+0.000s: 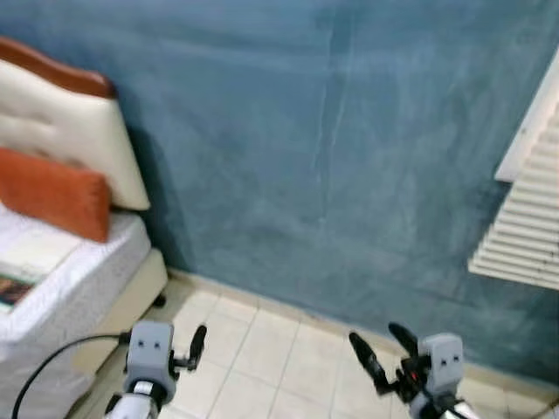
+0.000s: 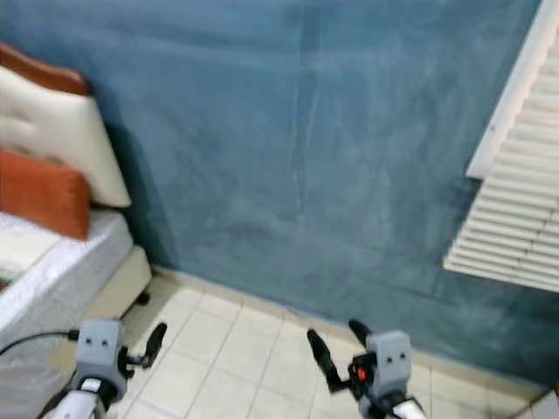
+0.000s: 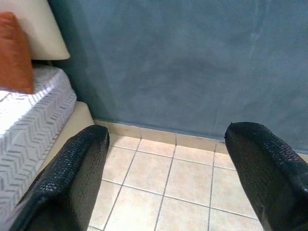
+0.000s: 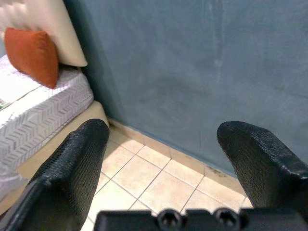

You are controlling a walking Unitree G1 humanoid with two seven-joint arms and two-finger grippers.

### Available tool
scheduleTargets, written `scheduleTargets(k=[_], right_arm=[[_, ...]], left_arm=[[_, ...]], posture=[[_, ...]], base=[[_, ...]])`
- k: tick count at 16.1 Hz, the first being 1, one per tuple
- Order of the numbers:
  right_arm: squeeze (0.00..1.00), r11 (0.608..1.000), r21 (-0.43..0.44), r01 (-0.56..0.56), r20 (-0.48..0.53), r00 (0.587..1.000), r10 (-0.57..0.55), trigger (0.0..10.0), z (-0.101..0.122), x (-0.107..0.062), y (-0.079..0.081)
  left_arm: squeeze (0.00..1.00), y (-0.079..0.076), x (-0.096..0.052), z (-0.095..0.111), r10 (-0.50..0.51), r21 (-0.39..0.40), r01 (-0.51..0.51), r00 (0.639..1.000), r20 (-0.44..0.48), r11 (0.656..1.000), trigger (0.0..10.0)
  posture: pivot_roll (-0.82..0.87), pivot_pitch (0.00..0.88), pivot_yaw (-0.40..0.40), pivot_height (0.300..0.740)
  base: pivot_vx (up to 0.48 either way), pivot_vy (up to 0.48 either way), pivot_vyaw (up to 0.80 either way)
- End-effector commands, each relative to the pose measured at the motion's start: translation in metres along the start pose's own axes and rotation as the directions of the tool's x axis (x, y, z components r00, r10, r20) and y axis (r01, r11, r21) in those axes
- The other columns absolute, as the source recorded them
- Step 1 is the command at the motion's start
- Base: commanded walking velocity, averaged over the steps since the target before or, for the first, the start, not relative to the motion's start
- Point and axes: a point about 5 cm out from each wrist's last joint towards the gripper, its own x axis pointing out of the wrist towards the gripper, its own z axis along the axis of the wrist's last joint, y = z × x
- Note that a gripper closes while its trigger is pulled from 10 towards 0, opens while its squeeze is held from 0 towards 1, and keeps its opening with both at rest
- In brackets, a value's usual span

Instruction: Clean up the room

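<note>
— Where the bed (image 1: 61, 288) is seen at the left edge of the head views, what is carried on it?

— An orange cushion (image 1: 54, 195) is propped upright at the head end of the mattress, leaned against a cream padded headboard (image 1: 65, 122) that is topped by a brown wooden rail. Its long axis is laid across the bed, parallel to the headboard. The mattress is covered with a white sheet marked by a grey zigzag pattern. Something flat and printed (image 1: 10, 288) is laid near the mattress's left edge, but it is too blurred for any writing to be read.

— And what is found further right?

— A blue wall (image 1: 332, 157) is met by a pale skirting strip, with beige floor tiles (image 1: 262, 349) below. A white louvred shutter (image 1: 528, 218) is seen at the right edge.

— How are the grippers held?

— The left gripper (image 3: 163, 168) is held high over the tiles near the bed's corner, its black fingers (image 3: 72, 178) spread wide apart with nothing between them. A black cable is trailed from that arm toward the bed. The right gripper (image 4: 163, 173) is held over the tiles further right, near the skirting, its fingers (image 4: 260, 159) likewise parted and empty.
</note>
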Motion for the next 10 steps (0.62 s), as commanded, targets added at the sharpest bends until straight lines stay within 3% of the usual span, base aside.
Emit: scheduleTargets(k=[1,10], right_arm=[[0.0,0.999,0.0,0.032,-0.015,0.999,-0.032,10.0,0.0,-0.002,-0.004],[0.0,0.992,-0.012,0.126,-0.024,0.992,-0.127,10.0,-0.001,0.002,-0.017]], left_arm=[[0.0,0.0,0.001,0.005,-0.009,0.01,0.009,1.0,0.005,1.0,10.0],[0.0,-0.004,0.014,0.002,-0.039,0.033,0.04,0.999,-0.023,0.999,10.0]], posture=[[-0.05,0.0,-0.033,0.74],[-0.06,0.0,-0.013,0.74]], base=[[0.0,0.0,0.0],[0.0,0.0,0.0]])
